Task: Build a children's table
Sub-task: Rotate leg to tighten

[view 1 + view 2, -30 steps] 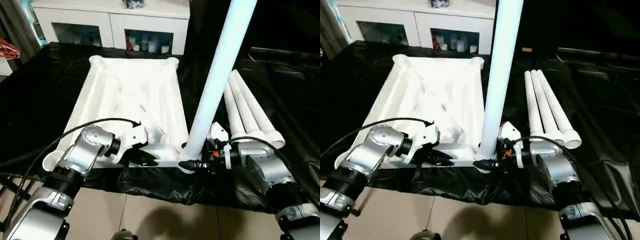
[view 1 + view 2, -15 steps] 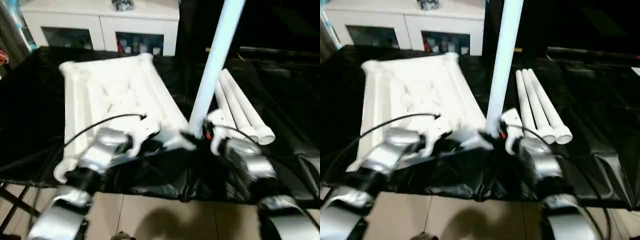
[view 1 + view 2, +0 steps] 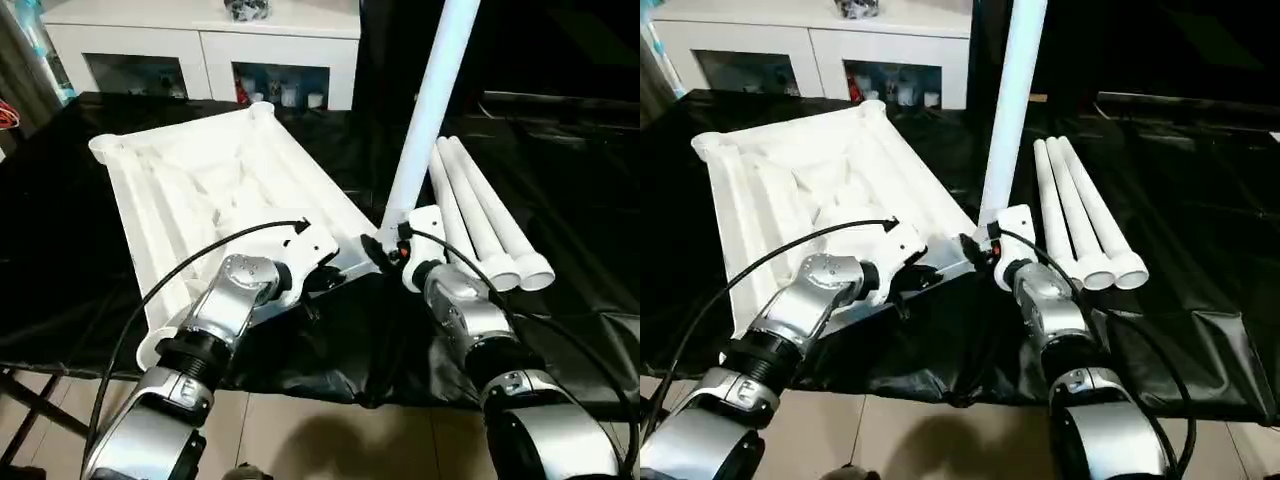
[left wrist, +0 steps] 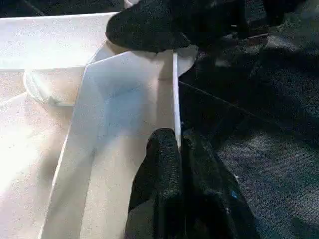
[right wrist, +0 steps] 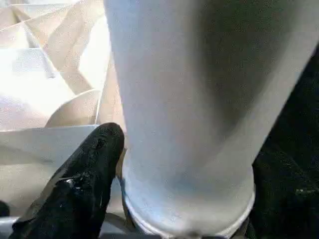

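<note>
Left wrist view, nearest first: left gripper [image 4: 178,144] pinched nearly closed on thin side rim of upturned white tabletop [image 3: 215,190], one black finger [image 4: 162,154] on each face of the wall. Probable reason: steadying the top while the leg goes in.

Right wrist view: right gripper [image 5: 179,174] spread wide around base of upright leg [image 3: 430,110], black finger [image 5: 84,174] against one side, second finger dark along the opposite edge. Jaws set as wide as the tube; whether clamping or just touching, cannot tell. Flared foot of leg sitting at or in the near corner socket [image 5: 184,219]; depth of seating not visible.

Left eye view, moving outward: silver forearms converging on the near right corner of the tabletop, left gripper [image 3: 325,280] on the rim just beside the corner, right gripper [image 3: 385,250] at the leg's base. Leg close to vertical, leaning slightly, top cut off by frame. Tabletop ribbed side up, skewed on the black-sheeted folding table [image 3: 560,200], presumably inverted so sockets face upward.

Just right of the standing leg: three spare legs [image 3: 490,220] side by side, touching, flared ends nearest the robot, likely staged for easy reach.

Farthest: white cabinet with glass doors [image 3: 210,50] behind the table.

Judgement: first leg being seated; three to go.
</note>
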Motion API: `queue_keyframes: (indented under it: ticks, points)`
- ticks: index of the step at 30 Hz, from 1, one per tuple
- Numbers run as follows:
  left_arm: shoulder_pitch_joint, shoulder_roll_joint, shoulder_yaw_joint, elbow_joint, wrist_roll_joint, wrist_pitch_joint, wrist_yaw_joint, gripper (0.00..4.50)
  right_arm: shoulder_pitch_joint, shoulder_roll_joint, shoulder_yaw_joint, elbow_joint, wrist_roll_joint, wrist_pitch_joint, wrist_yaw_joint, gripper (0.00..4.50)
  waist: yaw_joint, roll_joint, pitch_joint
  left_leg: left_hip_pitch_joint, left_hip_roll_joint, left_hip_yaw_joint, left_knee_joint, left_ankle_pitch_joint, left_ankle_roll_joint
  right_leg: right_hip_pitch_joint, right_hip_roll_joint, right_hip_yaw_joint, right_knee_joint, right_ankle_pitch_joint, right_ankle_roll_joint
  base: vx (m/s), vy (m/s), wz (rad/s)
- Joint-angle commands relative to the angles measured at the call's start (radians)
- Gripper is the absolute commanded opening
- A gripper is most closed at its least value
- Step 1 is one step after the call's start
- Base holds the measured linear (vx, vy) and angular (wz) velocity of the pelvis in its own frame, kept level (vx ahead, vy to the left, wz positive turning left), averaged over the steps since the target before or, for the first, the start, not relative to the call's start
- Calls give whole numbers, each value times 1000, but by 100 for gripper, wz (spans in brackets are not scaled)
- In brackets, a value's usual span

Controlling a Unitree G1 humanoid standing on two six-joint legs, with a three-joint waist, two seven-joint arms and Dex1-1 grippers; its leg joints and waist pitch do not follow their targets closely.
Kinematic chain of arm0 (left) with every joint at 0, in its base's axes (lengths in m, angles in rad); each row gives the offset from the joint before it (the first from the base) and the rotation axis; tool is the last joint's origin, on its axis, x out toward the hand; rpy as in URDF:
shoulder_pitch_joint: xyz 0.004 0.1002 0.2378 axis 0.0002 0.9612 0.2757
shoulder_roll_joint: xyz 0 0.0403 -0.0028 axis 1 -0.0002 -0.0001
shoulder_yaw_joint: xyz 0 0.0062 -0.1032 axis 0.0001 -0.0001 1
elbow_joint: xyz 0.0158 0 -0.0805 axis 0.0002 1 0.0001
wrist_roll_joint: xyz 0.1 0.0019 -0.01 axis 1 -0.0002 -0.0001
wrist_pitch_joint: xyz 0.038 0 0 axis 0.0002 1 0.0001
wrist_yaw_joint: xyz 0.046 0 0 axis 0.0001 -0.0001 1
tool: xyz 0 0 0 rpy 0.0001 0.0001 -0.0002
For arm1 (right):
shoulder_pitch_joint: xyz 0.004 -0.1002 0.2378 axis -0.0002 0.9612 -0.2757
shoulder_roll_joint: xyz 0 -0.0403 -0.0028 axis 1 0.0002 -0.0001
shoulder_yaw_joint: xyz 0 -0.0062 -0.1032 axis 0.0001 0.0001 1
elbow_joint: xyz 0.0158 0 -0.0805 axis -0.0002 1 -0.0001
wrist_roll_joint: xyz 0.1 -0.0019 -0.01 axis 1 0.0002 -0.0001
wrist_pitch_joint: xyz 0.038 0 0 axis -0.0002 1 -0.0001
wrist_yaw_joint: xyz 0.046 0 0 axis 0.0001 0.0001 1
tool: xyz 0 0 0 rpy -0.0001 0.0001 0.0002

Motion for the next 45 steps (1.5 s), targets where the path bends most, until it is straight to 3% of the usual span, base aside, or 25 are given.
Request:
queue_keyframes:
  ticks: [1,5,11,14,18,19,25,33,36,39,43,45]
  points:
    - [13,-32,-49,-66,-75,-63,-113,0,12,21,73,27,-17,3,127,393,-1,-9,-58,13,52,-29,-56,-229,38,37,-100,55,-85,-219,-180,0,0,0]
    - [26,1,-57,-91,-90,-60,-183,0,20,-15,92,16,-22,-21,225,393,0,-9,-59,12,54,-27,-54,-206,53,36,-98,54,-80,-173,-197,0,0,0]
    - [36,67,-72,-110,-106,-64,-301,0,74,-88,141,-90,13,-10,509,393,7,-10,-56,13,58,-25,-53,-221,66,35,-94,52,-80,-198,-196,0,0,0]
    - [36,108,-75,-107,-108,-72,-363,0,119,-148,196,-192,44,56,711,393,15,-10,-54,16,59,-25,-55,-239,64,34,-95,53,-85,-237,-187,0,0,0]
    - [32,130,-75,-101,-109,-77,-394,0,137,-176,221,-235,57,91,797,393,27,-11,-53,17,61,-26,-56,-247,53,31,-98,54,-87,-270,-180,0,0,0]
    - [31,137,-76,-101,-111,-79,-403,0,143,-184,229,-252,60,103,821,368,29,-12,-54,18,61,-27,-57,-243,50,31,-99,54,-87,-270,-180,0,0,0]
    - [20,176,-76,-88,-109,-93,-453,0,178,-226,271,-347,71,198,927,333,37,-13,-54,16,60,-28,-57,-227,53,32,-98,54,-85,-253,-176,0,0,0]
    - [27,176,-72,-94,-111,-92,-459,0,194,-211,268,-368,62,204,897,286,36,-13,-55,18,61,-28,-57,-238,36,30,-101,54,-86,-277,-177,0,0,0]
    - [28,141,-59,-93,-115,-77,-403,0,179,-166,220,-314,48,159,778,280,32,-12,-53,16,60,-29,-59,-236,32,29,-101,53,-85,-269,-181,0,0,0]
    - [23,116,-51,-86,-113,-75,-365,0,165,-135,186,-280,47,159,686,278,24,-12,-50,22,59,-33,-62,-283,13,26,-104,54,-95,-356,-167,0,0,0]
    - [0,31,-40,-57,-89,-49,-225,0,104,-50,115,-142,16,118,382,276,3,-13,-47,24,58,-38,-68,-325,-19,24,-106,52,-100,-403,-164,0,0,0]
    - [-9,-2,-34,-51,-85,-31,-177,0,79,-22,91,-95,16,116,288,276,-6,-14,-45,29,56,-38,-66,-343,-19,20,-106,54,-105,-421,-162,0,0,0]
